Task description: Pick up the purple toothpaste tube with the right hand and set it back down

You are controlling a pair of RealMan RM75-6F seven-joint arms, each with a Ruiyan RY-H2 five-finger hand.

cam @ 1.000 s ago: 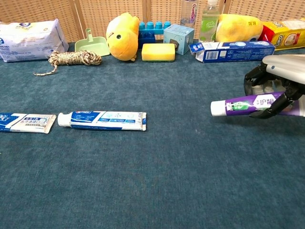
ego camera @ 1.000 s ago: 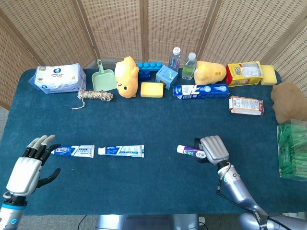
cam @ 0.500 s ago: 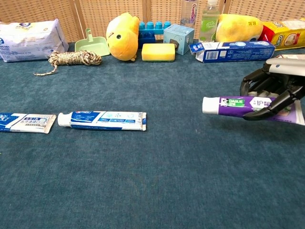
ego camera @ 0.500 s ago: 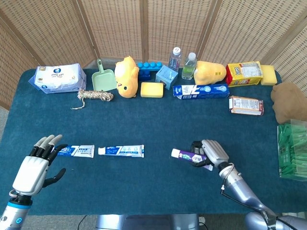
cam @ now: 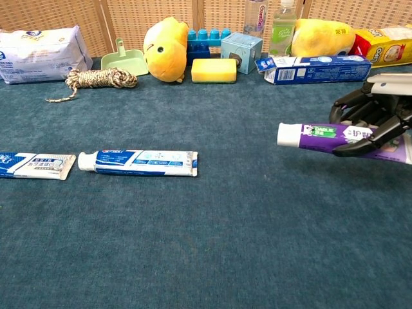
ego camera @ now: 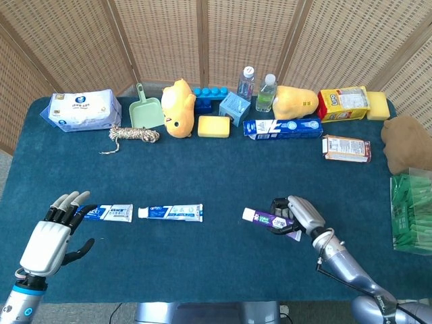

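Observation:
The purple toothpaste tube (cam: pixel 322 136) with its white cap pointing left is held by my right hand (cam: pixel 376 119) a little above the blue cloth, in the right part of the chest view. Fingers wrap over the tube's back half. In the head view the same tube (ego camera: pixel 264 217) pokes out left of the right hand (ego camera: pixel 300 216). My left hand (ego camera: pixel 50 236) hovers at the near left with fingers spread and nothing in it, just short of a blue and white toothpaste tube (ego camera: pixel 104 212).
A second blue and white tube (ego camera: pixel 170 212) lies mid-table. Along the far edge stand a wipes pack (ego camera: pixel 81 110), green dustpan (ego camera: pixel 145 111), rope coil (ego camera: pixel 135 134), yellow plush (ego camera: pixel 177 99), sponge (ego camera: pixel 214 126), bottles (ego camera: pixel 266 92) and a toothpaste box (ego camera: pixel 281 127). A green bin (ego camera: pixel 410 209) sits at right.
The right hand has turned the purple tube, already off the cloth, to a slight tilt, shifting slightly left then back. The left hand drifted a little to the right and stayed open.

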